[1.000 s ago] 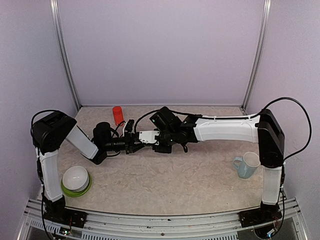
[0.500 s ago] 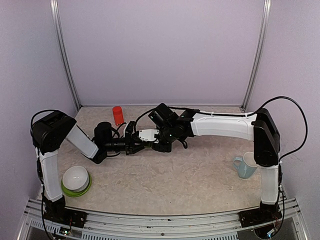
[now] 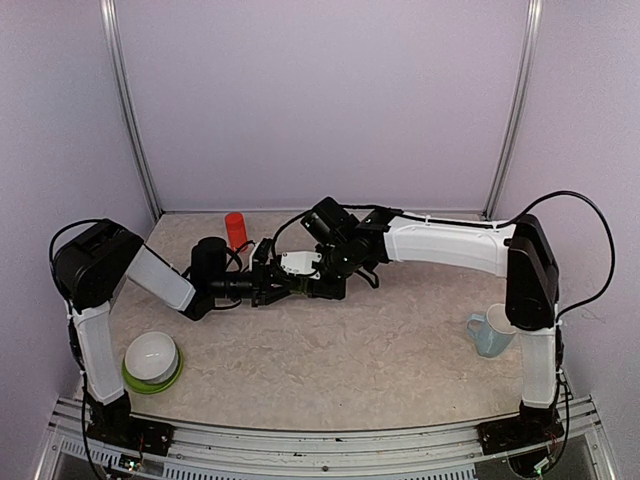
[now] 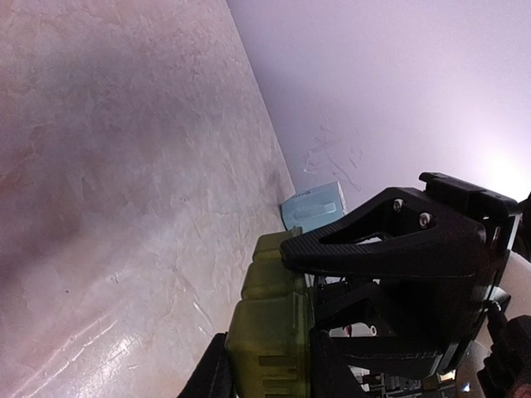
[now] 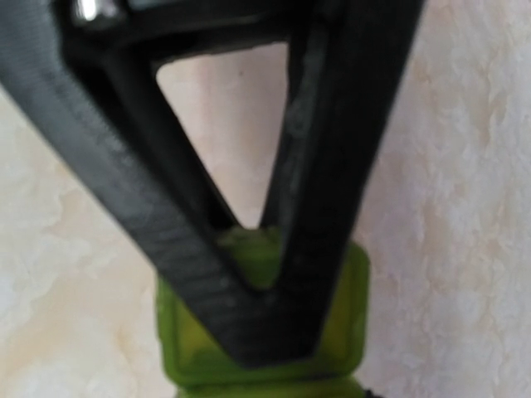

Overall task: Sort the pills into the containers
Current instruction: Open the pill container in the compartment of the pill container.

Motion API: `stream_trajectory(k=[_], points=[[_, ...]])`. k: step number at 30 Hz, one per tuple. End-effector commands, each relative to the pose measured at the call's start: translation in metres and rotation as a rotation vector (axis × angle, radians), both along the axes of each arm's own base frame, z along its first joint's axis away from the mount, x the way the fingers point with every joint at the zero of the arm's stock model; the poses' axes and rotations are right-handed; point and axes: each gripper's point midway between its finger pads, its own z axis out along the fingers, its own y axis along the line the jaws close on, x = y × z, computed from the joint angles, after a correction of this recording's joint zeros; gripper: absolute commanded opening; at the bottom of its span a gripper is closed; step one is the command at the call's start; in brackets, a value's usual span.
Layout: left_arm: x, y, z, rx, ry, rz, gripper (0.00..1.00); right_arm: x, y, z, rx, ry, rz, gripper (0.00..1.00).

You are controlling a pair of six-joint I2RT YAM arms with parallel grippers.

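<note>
Containers [image 4: 270, 332]: green joined strip, off centre of table [image 3: 400, 380] toward ten o'clock, pinched in left gripper [image 3: 268, 285]. Right gripper [image 5: 265, 323]: tips converge on the end compartment; whether they pinch it, cannot tell. Step, by judgement: opening a compartment. Next move calls for a steady left clamp and a small, careful prise.

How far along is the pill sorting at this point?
Done: nothing visibly sorted; no pill shows in any view. In hand: the left gripper is shut on the green container strip, and the right gripper is at one of its end compartments, whether gripping I cannot tell. Left: fetching pills, with the orange-red bottle standing apart at the back, and filling the compartments.
</note>
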Motion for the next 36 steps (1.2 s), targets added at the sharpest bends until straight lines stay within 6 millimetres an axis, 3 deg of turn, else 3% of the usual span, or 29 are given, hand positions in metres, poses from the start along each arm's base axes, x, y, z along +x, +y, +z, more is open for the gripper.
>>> stream_trajectory(k=[1,11,16,27,36], points=[[0.013,0.002,-0.006,0.076,-0.134,0.046,0.13,-0.016,0.025,0.029,0.142,0.09,0.048,0.29],[0.014,0.002,-0.008,0.098,-0.144,0.048,0.12,-0.014,0.023,0.036,0.173,0.124,0.041,0.31],[0.015,0.004,-0.009,0.114,-0.152,0.056,0.12,-0.015,0.023,0.04,0.19,0.144,0.049,0.39],[0.015,0.003,-0.01,0.117,-0.154,0.054,0.12,-0.01,0.021,0.036,0.187,0.149,0.031,0.46],[0.014,0.003,-0.01,0.096,-0.14,0.045,0.12,-0.002,0.018,0.042,0.185,0.107,0.003,0.74]])
